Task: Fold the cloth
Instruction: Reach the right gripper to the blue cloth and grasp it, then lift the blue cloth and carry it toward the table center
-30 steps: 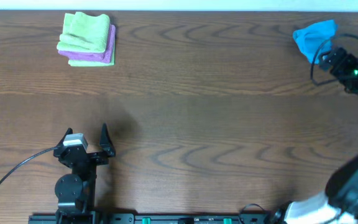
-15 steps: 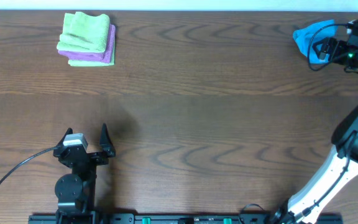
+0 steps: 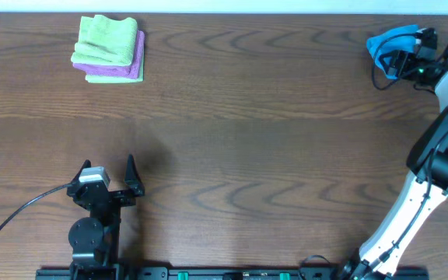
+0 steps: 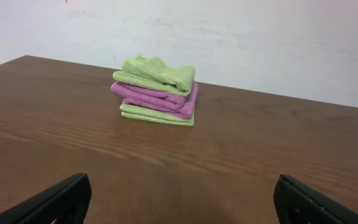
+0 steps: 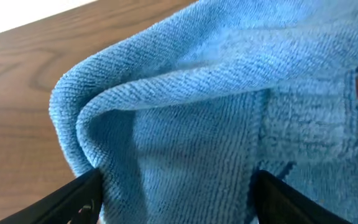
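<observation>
**Right arm at the blue cloth in the far corner, left arm parked**

The cloth (image 3: 391, 40) sits bunched up at about 2 o'clock on the table (image 3: 247, 140), right near the far edge, not spread flat. It looks crumpled into a hump with one thick rolled fold on the side facing the wrist camera. No fold is made so far, by the look of it

The right gripper (image 5: 178, 198) is stretched out to that corner and sits low against the cloth. Its fingers (image 5: 82, 198) stand apart on either side of a wad of blue fabric. Can't tell whether they pinch it or only straddle it. My guess is it's placed there to get a hold on the rolled edge and drag the cloth toward the middle, where there's room to lay it out

The left gripper (image 4: 180, 198) is at about 8 o'clock near the base with its jaws spread wide and nothing between them. It points toward 12 o'clock, probably just waiting out of the way

At 10 o'clock is a neat folded stack, light green cloth (image 3: 107, 39) on top of purple cloth (image 3: 127, 74), with another green layer at the bottom in the left wrist view. It's well apart from both arms and likely not part of this job

No container is in view, no bin, tray or box. All the cloths lie straight on the wood
</observation>
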Controlling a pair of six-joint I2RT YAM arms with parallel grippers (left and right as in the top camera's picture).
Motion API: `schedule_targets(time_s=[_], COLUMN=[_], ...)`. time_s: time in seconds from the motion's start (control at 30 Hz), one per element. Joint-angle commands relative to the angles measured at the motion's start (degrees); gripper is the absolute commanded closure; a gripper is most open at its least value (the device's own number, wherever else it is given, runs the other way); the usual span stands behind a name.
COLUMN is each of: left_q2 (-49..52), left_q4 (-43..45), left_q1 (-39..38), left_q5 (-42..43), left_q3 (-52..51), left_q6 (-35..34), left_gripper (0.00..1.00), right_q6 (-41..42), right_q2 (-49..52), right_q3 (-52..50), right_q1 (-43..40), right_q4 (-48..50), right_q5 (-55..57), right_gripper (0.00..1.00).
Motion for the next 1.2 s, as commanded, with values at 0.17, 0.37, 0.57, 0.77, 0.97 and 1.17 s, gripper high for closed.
schedule_targets(time_s=[0.17, 0.37, 0.57, 0.77, 0.97, 1.17], left_q2=[-0.26, -0.26, -0.26, -0.26, -0.26, -0.26], left_q4=[-1.16, -1.16, -1.16, -1.16, -1.16, -1.16], left_q1=[0.24, 0.24, 0.24, 0.24, 0.24, 0.24], left_q5=[-0.57, -0.55, -0.57, -0.55, -0.57, -0.57], left_q3=[-2.10, -2.10, -2.10, -2.10, -2.10, -2.10], left_q6=[0.02, 0.02, 0.02, 0.02, 0.02, 0.02], left_gripper=[0.05, 0.05, 0.05, 0.05, 0.05, 0.05], right_q6=[3.63, 4.15, 4.76, 1.70, -3.08, -3.48], right_q2=[1.66, 1.66, 1.18, -5.70, -18.45, -23.76], right_q3=[1.64, 1.66, 2.40, 4.42, 4.50, 4.50], right_q1=[1.25, 1.49, 2.67, 6.99, 15.76, 26.60], right_q4=[0.61, 0.57, -1.55, -9.46, -16.74, -23.52], right_q5=[-1.36, -1.33, -1.36, 0.39, 7.50, 17.66], right_gripper=[0.69, 0.97, 0.99, 0.99, 0.99, 0.99])
